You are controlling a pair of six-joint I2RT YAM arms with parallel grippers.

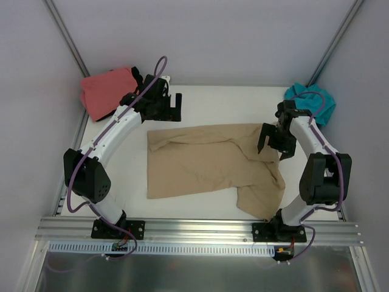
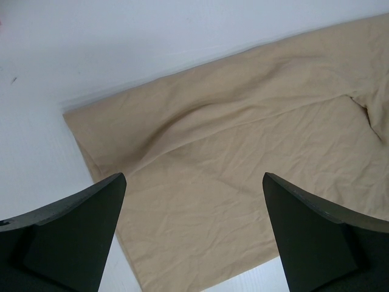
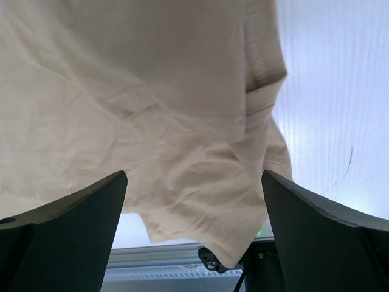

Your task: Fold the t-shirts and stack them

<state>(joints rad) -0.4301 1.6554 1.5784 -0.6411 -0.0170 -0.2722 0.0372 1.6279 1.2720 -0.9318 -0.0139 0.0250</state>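
Observation:
The tan t-shirt (image 1: 209, 164) lies spread on the white table, partly folded, with a sleeve drooping toward the near right edge. It also shows in the left wrist view (image 2: 243, 152) and the right wrist view (image 3: 152, 109). My left gripper (image 1: 172, 104) is open and empty, hovering past the shirt's far left corner. My right gripper (image 1: 268, 143) is open and empty above the shirt's right edge. A coral-pink t-shirt (image 1: 106, 90) lies bunched at the far left. A teal t-shirt (image 1: 313, 102) lies bunched at the far right. The black shirt shows partly under and beside the coral-pink one.
The white table (image 1: 200, 100) ends at an aluminium rail (image 1: 200, 230) along the near edge, where both arm bases are bolted. Grey walls with metal frame posts close in the far side and both flanks.

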